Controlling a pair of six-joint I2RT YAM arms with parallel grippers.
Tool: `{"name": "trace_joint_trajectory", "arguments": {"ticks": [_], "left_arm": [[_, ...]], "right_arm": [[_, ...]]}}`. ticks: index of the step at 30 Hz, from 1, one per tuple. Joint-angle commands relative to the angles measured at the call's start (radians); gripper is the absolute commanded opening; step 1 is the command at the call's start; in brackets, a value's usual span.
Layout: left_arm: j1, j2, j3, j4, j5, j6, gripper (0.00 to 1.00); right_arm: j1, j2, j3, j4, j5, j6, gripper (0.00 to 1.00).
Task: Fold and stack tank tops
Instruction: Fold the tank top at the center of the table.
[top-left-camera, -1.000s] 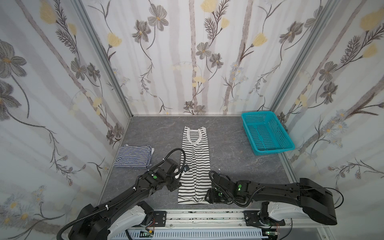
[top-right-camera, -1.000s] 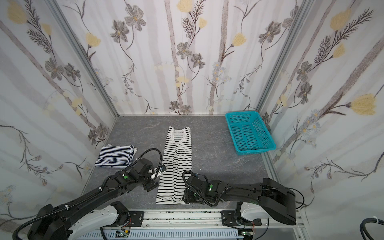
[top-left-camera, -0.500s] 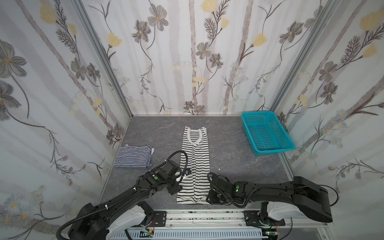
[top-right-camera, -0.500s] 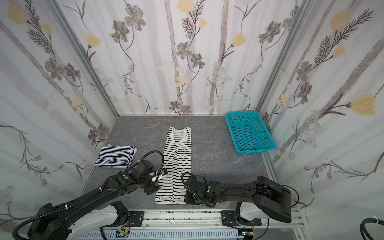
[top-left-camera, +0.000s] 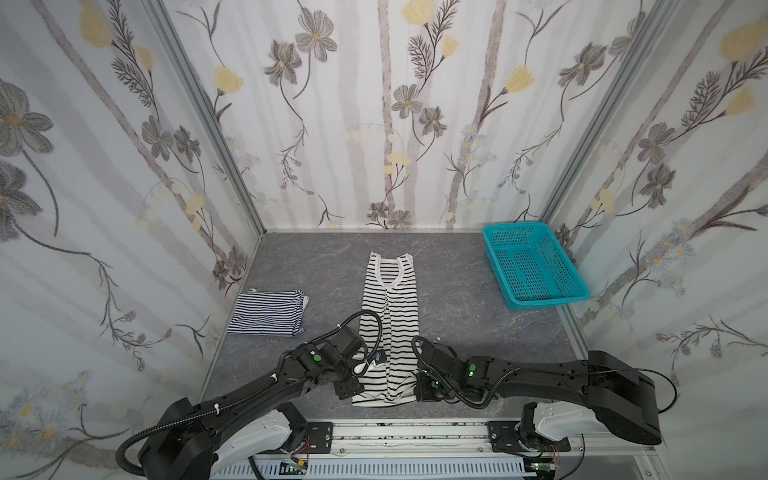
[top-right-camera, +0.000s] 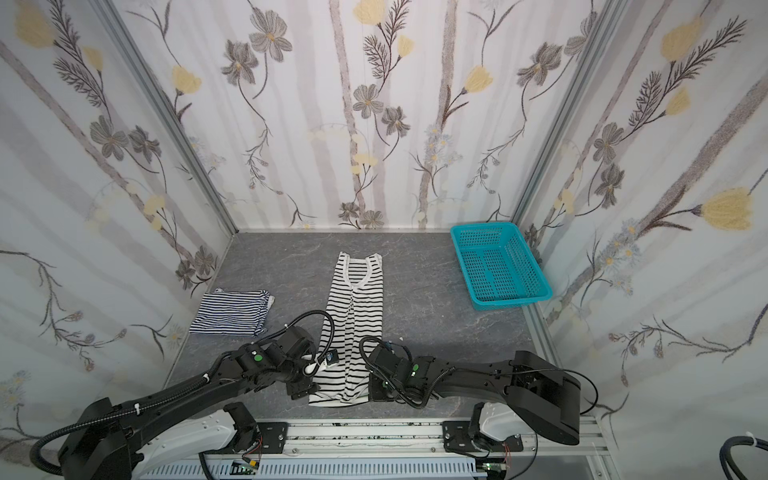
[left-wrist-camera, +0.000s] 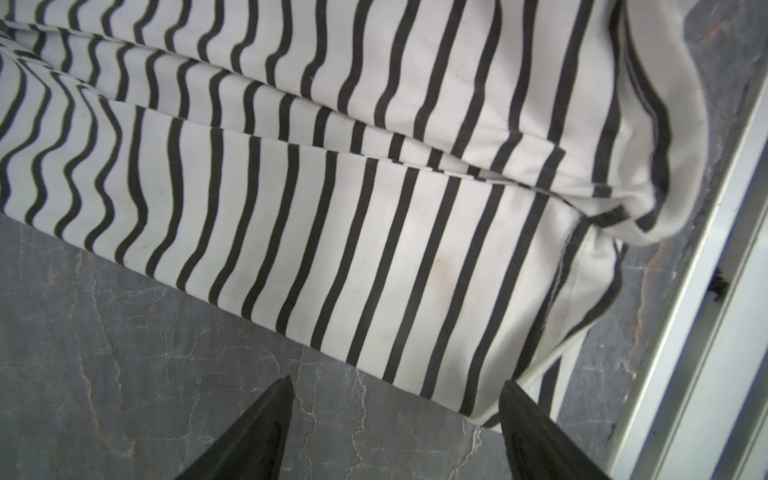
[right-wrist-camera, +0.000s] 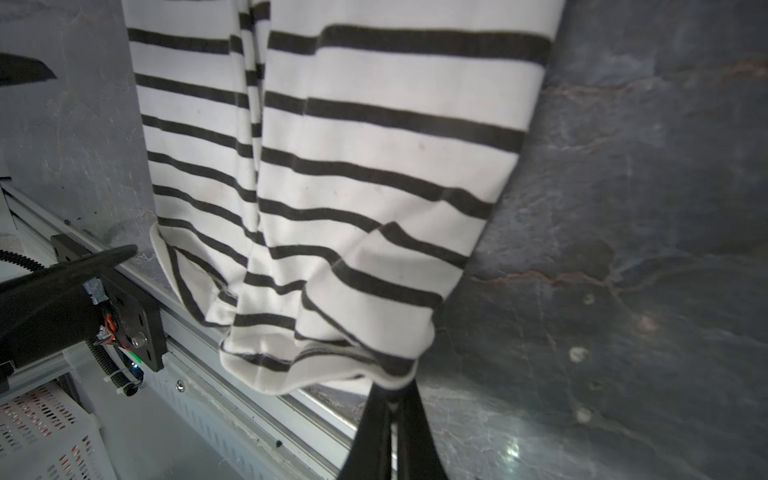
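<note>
Right wrist view catches the right gripper (right-wrist-camera: 392, 388) clamped on the near hem corner of the wide-striped tank top (right-wrist-camera: 353, 187), beside the front rail (right-wrist-camera: 216, 374). Left wrist view alone shows the left gripper (left-wrist-camera: 397, 384) spread apart over bare table (left-wrist-camera: 124, 353), just beside the hem's other corner. In both top views the arms reach in low; the folded fine-striped tank top (top-left-camera: 268, 313) lies apart at left, the basket (top-left-camera: 534, 266) far right.
</note>
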Motion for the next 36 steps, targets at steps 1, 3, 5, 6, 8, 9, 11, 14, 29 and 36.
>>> {"name": "trace_joint_trajectory", "arguments": {"ticks": [1,3,5,6,8,9,11,14,29,36], "left_arm": [[-0.005,0.0,0.002,-0.037,0.025,0.03,0.8],[-0.011,0.008,0.003,-0.04,0.038,0.034,0.81],[-0.027,0.021,0.004,-0.04,0.049,0.034,0.81],[-0.04,0.027,0.006,-0.04,0.055,0.029,0.81],[-0.062,0.038,0.013,-0.038,0.066,0.023,0.81],[-0.074,0.048,0.018,-0.035,0.07,0.021,0.81],[-0.094,0.072,0.024,-0.028,0.064,0.021,0.81],[-0.11,0.108,0.021,-0.015,0.043,0.026,0.81],[-0.178,0.194,0.029,0.017,0.066,0.013,0.46],[-0.196,0.211,0.012,0.02,0.048,0.018,0.56]], "right_arm": [[-0.023,-0.038,0.002,-0.029,0.039,-0.027,0.0],[-0.043,-0.066,-0.012,-0.029,0.034,-0.033,0.0],[-0.057,-0.081,-0.016,-0.031,0.027,-0.038,0.0],[-0.06,-0.085,-0.016,-0.033,0.025,-0.041,0.0],[-0.062,-0.08,-0.015,-0.029,0.023,-0.046,0.0],[-0.062,-0.073,-0.014,-0.027,0.021,-0.047,0.0],[-0.062,-0.061,-0.012,-0.023,0.02,-0.048,0.0],[-0.064,-0.051,-0.024,-0.001,0.017,-0.042,0.0],[-0.073,-0.066,-0.065,0.047,0.012,-0.014,0.0],[-0.084,-0.069,-0.07,0.048,0.01,-0.017,0.0]]}}
